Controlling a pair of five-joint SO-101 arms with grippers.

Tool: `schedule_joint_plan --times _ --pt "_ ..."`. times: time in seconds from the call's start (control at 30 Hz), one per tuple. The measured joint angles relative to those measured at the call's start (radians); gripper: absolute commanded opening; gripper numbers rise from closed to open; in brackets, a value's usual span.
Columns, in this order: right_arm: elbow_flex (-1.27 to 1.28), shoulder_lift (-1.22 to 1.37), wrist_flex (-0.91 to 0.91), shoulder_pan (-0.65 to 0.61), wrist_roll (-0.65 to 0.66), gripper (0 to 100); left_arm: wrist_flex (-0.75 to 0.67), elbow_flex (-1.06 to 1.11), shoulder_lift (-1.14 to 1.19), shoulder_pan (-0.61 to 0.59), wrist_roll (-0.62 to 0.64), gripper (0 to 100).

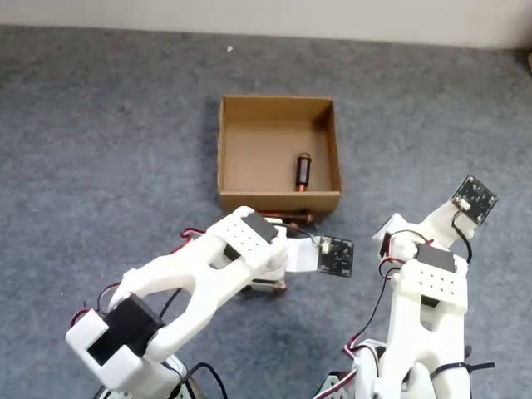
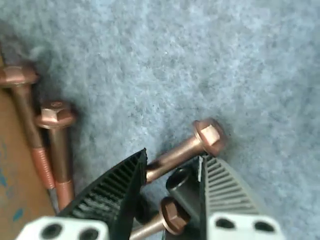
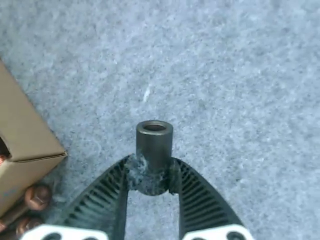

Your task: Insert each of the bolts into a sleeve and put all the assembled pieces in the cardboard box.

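Note:
My left gripper (image 2: pixel 173 156) is down at the grey carpet, open, its fingers either side of a copper bolt (image 2: pixel 187 146), a dark sleeve (image 2: pixel 181 186) and a second bolt's head (image 2: pixel 172 216). Two more bolts (image 2: pixel 56 145) lie beside the cardboard box wall (image 2: pixel 12 195). My right gripper (image 3: pixel 152 172) is shut on another dark sleeve (image 3: pixel 154 145), held upright with its bore showing above the fingers. The cardboard box (image 1: pixel 279 104) stands at the middle of the table, with one assembled piece (image 1: pixel 303 170) inside. The left arm (image 1: pixel 241 249) reaches to just in front of the box.
Bolts (image 1: pixel 291 220) lie along the box's front wall; two bolt heads (image 3: pixel 36 197) show by the box corner (image 3: pixel 30 145) in the right wrist view. The right arm (image 1: pixel 428 291) stands to the right of the box. Grey carpet (image 1: pixel 108 125) stretches around.

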Motion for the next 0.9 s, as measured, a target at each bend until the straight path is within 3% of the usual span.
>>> schedule_joint_plan --times 0.4,0.6,0.9 --pt "0.0 0.0 0.0 0.0 0.0 0.4 -0.034 0.0 0.014 0.006 -0.002 1" --pt "0.0 0.0 0.0 0.0 0.0 0.4 -0.034 0.0 0.014 0.006 0.003 0" --pt "0.0 0.0 0.0 0.0 0.0 0.4 -0.034 0.0 -0.017 -0.002 0.12 0"
